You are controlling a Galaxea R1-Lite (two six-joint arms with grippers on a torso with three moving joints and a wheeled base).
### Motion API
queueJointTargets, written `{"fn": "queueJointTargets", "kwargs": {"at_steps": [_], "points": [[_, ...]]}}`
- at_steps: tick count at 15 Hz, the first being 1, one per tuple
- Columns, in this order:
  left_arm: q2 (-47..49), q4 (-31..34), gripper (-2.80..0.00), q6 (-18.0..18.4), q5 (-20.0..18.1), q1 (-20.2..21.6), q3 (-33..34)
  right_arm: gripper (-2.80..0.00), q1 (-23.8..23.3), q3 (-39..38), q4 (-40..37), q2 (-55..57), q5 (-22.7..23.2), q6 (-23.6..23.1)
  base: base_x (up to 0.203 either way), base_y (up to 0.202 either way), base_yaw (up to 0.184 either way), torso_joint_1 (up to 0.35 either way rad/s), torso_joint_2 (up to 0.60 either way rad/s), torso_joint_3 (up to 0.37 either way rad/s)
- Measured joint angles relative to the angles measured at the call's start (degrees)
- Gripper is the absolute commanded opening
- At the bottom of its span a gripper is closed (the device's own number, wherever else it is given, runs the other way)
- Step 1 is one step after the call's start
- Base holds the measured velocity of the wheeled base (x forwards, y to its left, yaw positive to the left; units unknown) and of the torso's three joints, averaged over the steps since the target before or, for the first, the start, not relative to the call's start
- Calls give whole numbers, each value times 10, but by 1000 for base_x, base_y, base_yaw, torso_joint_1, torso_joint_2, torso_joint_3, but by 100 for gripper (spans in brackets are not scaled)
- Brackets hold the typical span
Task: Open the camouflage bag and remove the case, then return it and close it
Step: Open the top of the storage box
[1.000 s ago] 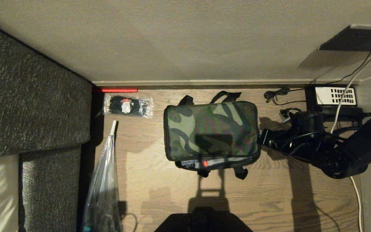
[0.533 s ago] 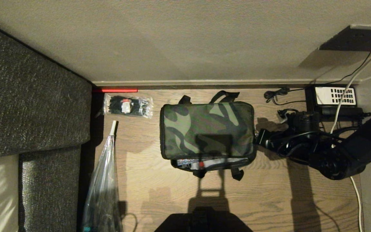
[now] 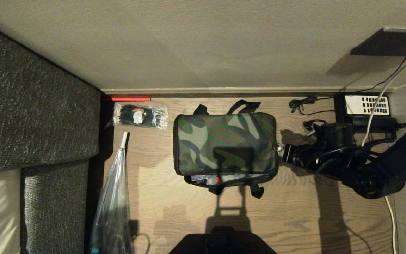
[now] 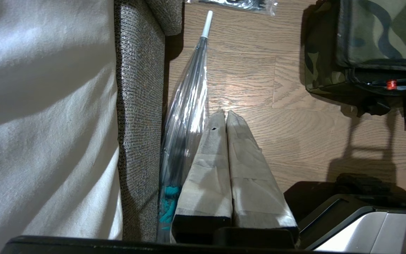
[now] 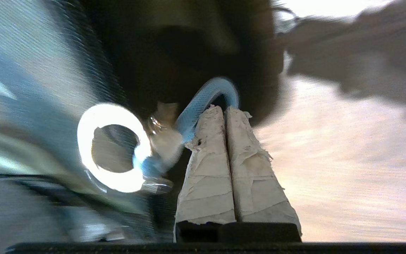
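One arm did all the work: the right gripper (image 3: 283,154) sat at the right side of the boxy green camouflage bag (image 3: 224,148) on the wood floor (image 3: 294,218), clamped on a pale blue zipper cord (image 5: 203,102), probably for zipping. The near edge gaped, a red dot (image 3: 217,180) showing. The left gripper (image 4: 226,114) hung parked and pinched closed beside the grey sofa (image 3: 30,113).

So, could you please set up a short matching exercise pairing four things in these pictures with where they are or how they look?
Things:
1. camouflage bag
2. folded umbrella
3. desk telephone
4. right hand

Descriptions:
A. against the wall, white keypad
B. lying beside the sofa
C. middle of the floor, front seam gaping
D. shut, at the bag's side

Pairs: 1-C, 2-B, 3-A, 4-D
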State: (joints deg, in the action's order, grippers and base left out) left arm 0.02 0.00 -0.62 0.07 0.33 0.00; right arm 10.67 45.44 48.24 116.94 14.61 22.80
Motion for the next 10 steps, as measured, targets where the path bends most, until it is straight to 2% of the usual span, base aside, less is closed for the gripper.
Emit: {"fn": "queueJointTargets", "kwargs": {"at_steps": [3, 6, 10], "points": [[0, 0, -280, 0, 0, 0, 0, -280, -45, -22, 1, -4, 17, -91, 0, 0, 0, 0, 0, 0], [0, 0, -280, 0, 0, 0, 0, -280, -69, -21, -1, -15, 26, -97, 0, 0, 0, 0, 0, 0], [0, 0, -280, 0, 0, 0, 0, -280, -72, -26, -13, -39, 44, -91, 0, 0, 0, 0, 0, 0]]}}
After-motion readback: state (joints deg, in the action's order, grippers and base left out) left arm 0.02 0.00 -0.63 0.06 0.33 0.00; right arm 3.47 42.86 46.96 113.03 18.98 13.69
